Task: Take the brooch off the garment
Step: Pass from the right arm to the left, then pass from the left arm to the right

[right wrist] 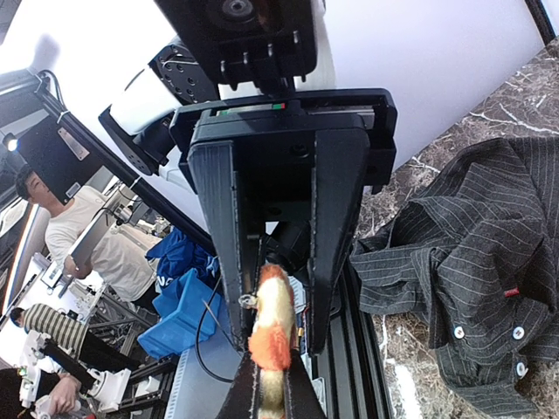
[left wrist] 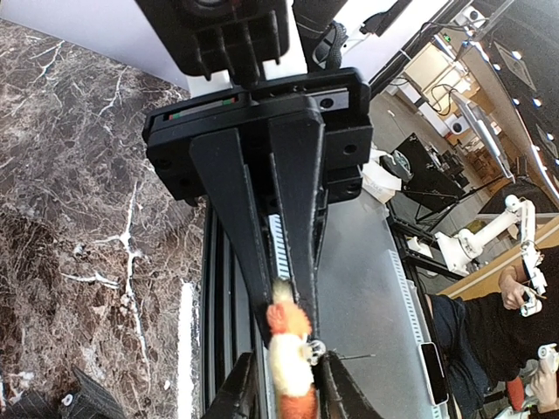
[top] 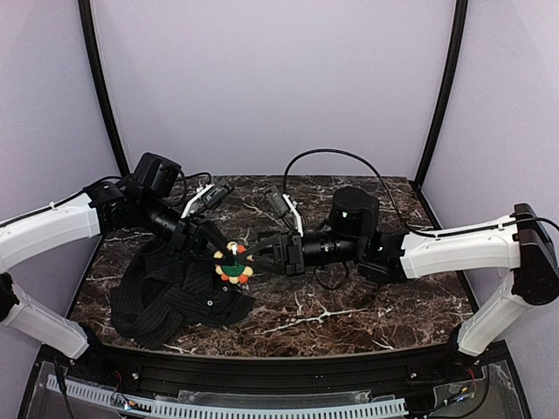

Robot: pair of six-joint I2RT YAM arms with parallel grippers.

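Observation:
The brooch (top: 233, 260), orange and cream petals round a green and red middle, hangs in the air between my two grippers, edge-on in both wrist views. My left gripper is shut on the brooch (right wrist: 272, 323) from the left. My right gripper stands open around the brooch (left wrist: 288, 349). One finger touches the pin clasp and a gap shows at the other finger. The bare pin sticks out sideways. The black pinstriped garment (top: 170, 297) lies crumpled on the table below and to the left, apart from the brooch; its buttons show in the right wrist view (right wrist: 472, 262).
The dark marble table (top: 349, 305) ends at a black frame rail (top: 262, 367) along the near edge. Black uprights (top: 100, 87) and pale walls close the back and sides. A black cable (top: 349, 157) loops behind the right arm.

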